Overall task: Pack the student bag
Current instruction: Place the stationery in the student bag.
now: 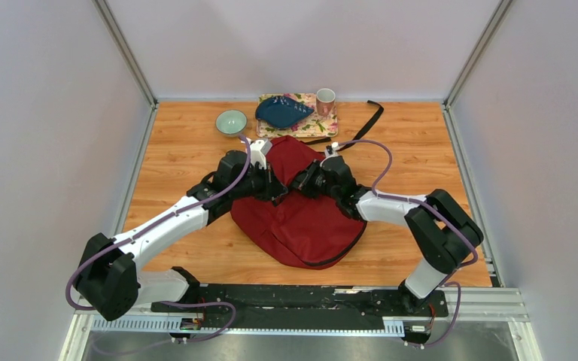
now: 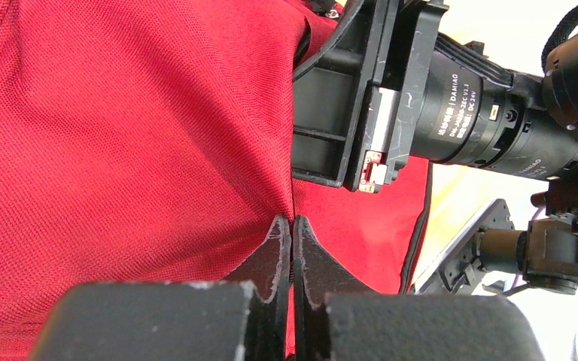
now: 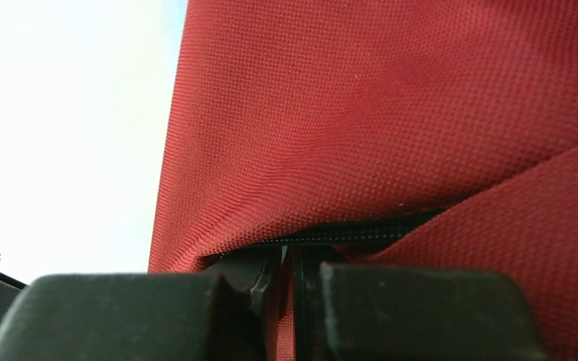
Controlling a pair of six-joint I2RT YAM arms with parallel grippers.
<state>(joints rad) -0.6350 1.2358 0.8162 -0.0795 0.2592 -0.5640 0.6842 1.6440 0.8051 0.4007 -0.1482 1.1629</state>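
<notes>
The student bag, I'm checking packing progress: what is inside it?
Nothing inside shows: the student bag is covered by its own red fabric, which the left gripper and right gripper pinch.

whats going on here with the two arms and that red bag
Two robot arms are handling the red student bag on the wooden table. The left tool is shut on a fold of its fabric; the right tool is shut on fabric at the black zipper. A green bowl, a cup and a blue dish sit beyond the bag.
</notes>
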